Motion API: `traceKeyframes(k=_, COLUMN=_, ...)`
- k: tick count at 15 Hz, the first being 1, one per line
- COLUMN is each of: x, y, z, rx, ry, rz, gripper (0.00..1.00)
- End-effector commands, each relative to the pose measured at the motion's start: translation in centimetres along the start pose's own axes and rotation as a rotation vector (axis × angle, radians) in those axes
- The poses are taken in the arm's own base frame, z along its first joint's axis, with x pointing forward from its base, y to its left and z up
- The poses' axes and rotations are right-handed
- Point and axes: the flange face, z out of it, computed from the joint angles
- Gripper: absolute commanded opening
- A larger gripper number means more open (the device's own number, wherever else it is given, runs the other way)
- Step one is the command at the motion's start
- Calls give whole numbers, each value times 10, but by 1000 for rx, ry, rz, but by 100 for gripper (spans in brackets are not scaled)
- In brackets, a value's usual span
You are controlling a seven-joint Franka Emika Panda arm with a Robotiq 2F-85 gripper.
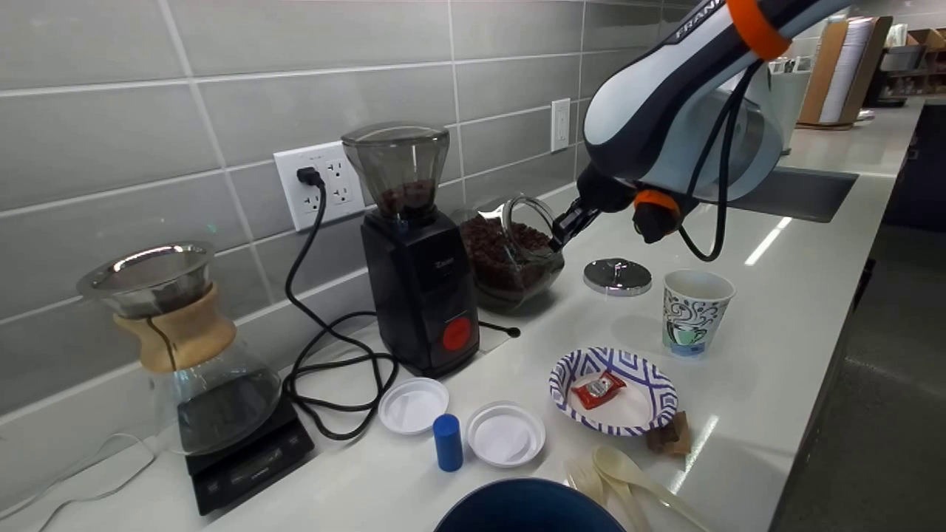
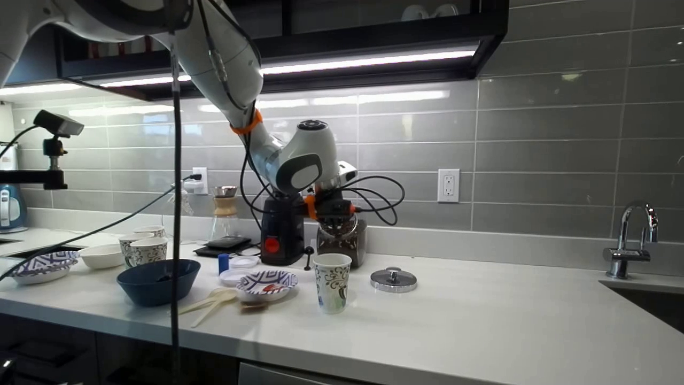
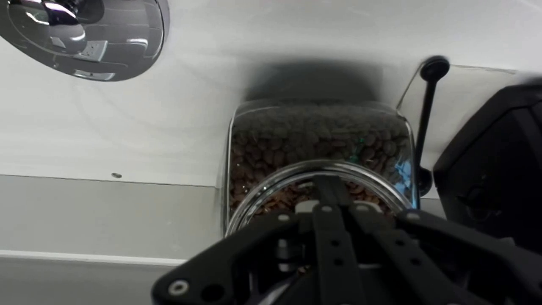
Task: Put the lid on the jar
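The lid (image 1: 618, 275) is a shiny metallic disc with a knob, lying flat on the counter right of the jar in an exterior view. It also shows in an exterior view (image 2: 394, 280) and at the top left of the wrist view (image 3: 127, 46). The jar (image 1: 495, 266) is clear glass with dark brown beans, its slanted round mouth uncovered. It also shows in an exterior view (image 2: 355, 243) and in the wrist view (image 3: 271, 144). My gripper (image 1: 559, 233) is shut and empty, its fingertips (image 3: 332, 188) at the jar's mouth. I cannot tell whether they touch the rim.
A black coffee grinder (image 1: 421, 295) stands close beside the jar. A patterned cup (image 1: 695, 314) stands in front of the lid. A paper plate (image 1: 635, 410), white discs (image 1: 505, 434) and a blue cap (image 1: 448, 443) lie nearer. The tiled wall (image 2: 406, 160) is behind the jar.
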Motion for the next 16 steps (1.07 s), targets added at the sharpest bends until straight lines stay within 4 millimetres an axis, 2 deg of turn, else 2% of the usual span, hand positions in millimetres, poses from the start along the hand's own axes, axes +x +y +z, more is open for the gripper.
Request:
traceKeyframes(k=1, x=4, y=6, z=8, rx=-2, ry=49, rz=-2, gripper=0)
traceKeyframes(k=11, x=3, y=7, z=13, rx=4, ry=85, rz=8, gripper=0)
traceKeyframes(k=14, x=3, y=5, z=7, rx=6, ry=70, rz=8, gripper=0)
traceKeyframes(k=16, x=5, y=3, z=-5, rx=-7, ry=68, rz=9, gripper=0)
